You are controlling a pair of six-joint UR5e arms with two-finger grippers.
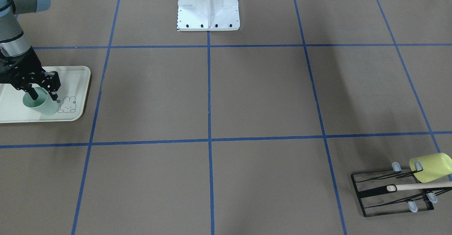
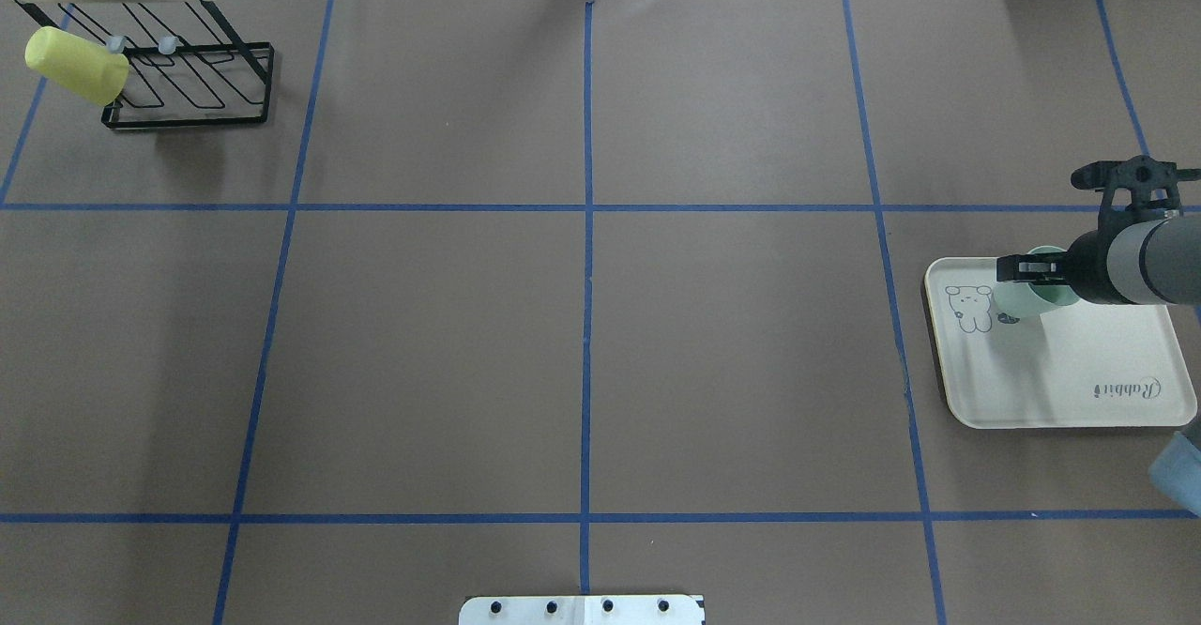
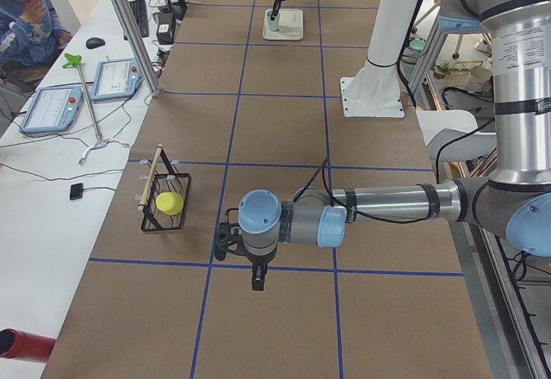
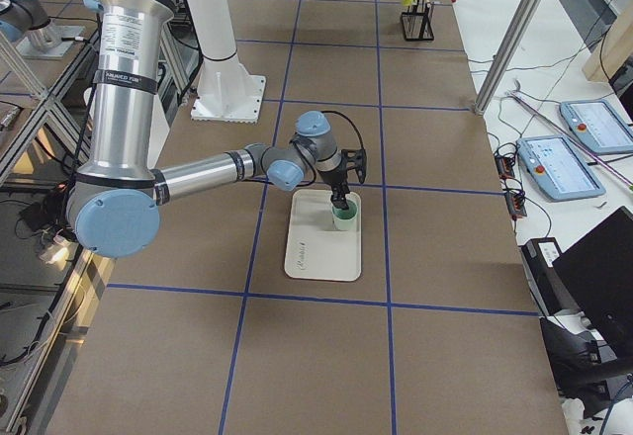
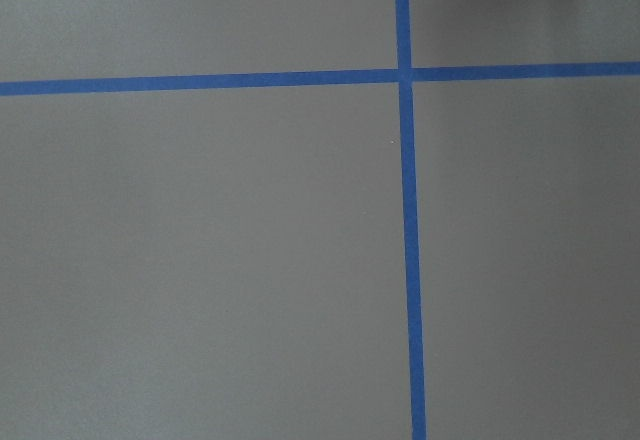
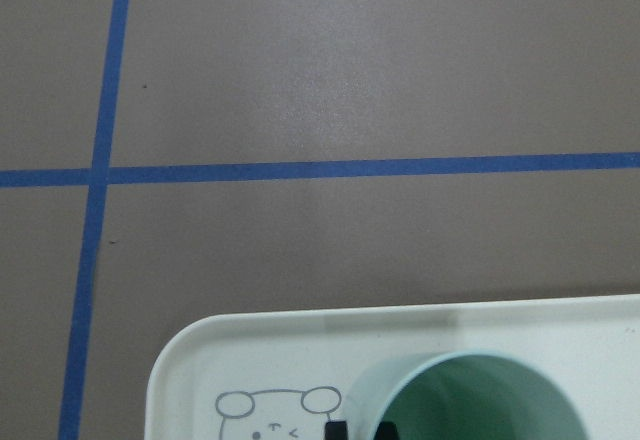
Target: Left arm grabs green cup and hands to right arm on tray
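Observation:
The pale mint-green cup [image 1: 46, 106] stands upright on the cream tray [image 1: 76, 76], next to its bunny drawing. My right gripper [image 1: 44, 96] comes down from above and is opening around the cup's wall, one finger inside the rim and one outside. The right wrist view shows the cup's open mouth [image 6: 480, 400], the tray corner [image 6: 250, 360] and the fingertips [image 6: 335, 428] on either side of the rim. The overhead view shows the cup [image 2: 1018, 304] on the tray [image 2: 1079, 372]. My left gripper [image 3: 256, 282] hangs over bare table far from the tray; I cannot tell whether it is open or shut.
A black wire rack [image 2: 188, 71] with a wooden bar stands at the far corner on my left side, with a yellow-green cup [image 2: 75, 67] lying on it. The robot's white base [image 1: 208, 7] is midway along the table's edge. Blue tape lines grid the brown table. An operator [image 3: 30, 17] sits beyond the table.

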